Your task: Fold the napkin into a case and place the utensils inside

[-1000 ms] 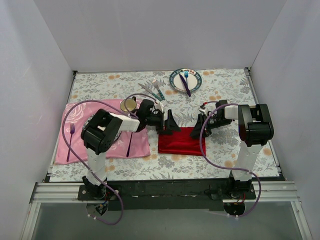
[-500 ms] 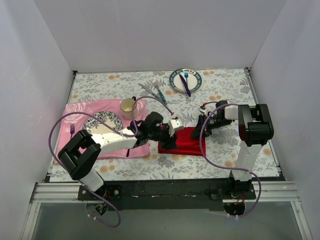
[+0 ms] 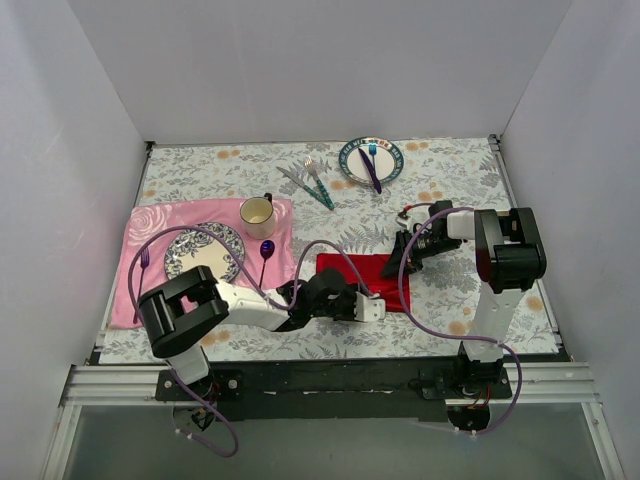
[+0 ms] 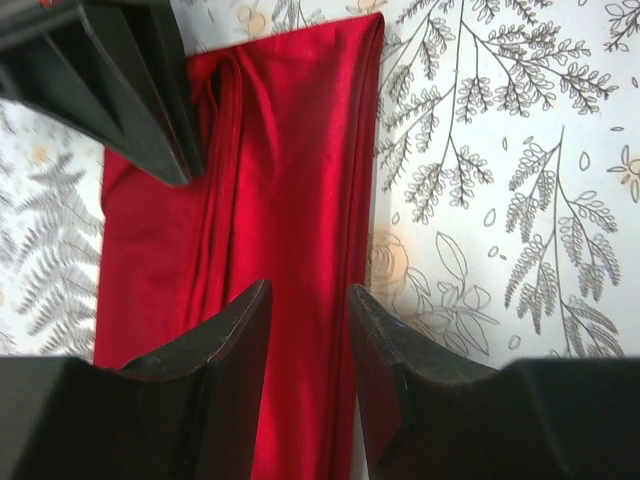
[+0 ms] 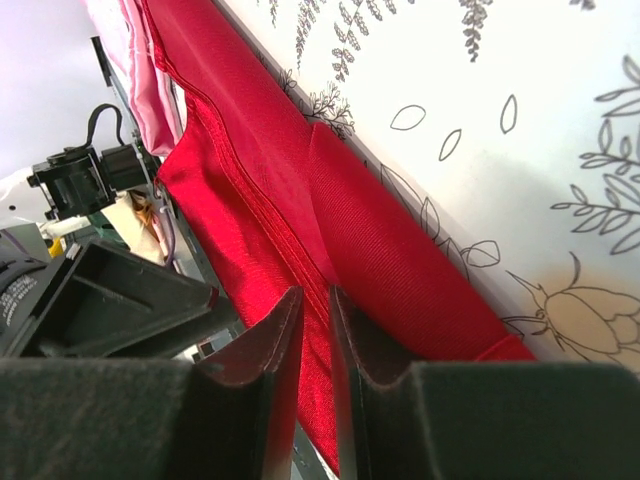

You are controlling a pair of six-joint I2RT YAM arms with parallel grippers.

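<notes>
Napkin [image 3: 370, 270] cloth is plain bright red with a slight sheen. It is folded into a long band, with stitched hems and several stacked edges running along its length. It lies flat on the flowered bench [image 3: 440, 190], just right of the pink placemat [image 3: 150, 225] and between the two arms. The teal-handled fork and knife [image 3: 312, 182] lie well apart from it, toward the far side.

The left hand [image 4: 308, 295] is at the napkin's near edge. Its fingers stand partway apart with red cloth showing between them, but I cannot tell whether they are grasping it. The right hand [image 5: 317, 292] is at the far right edge. Its fingers are almost together over a raised fold, and whether they pinch it is also unclear.

From above, the left hand covers the napkin's near left corner, and the right hand's fingertips show over the red cloth. Both wrist views cut the band off at the frame.
</notes>
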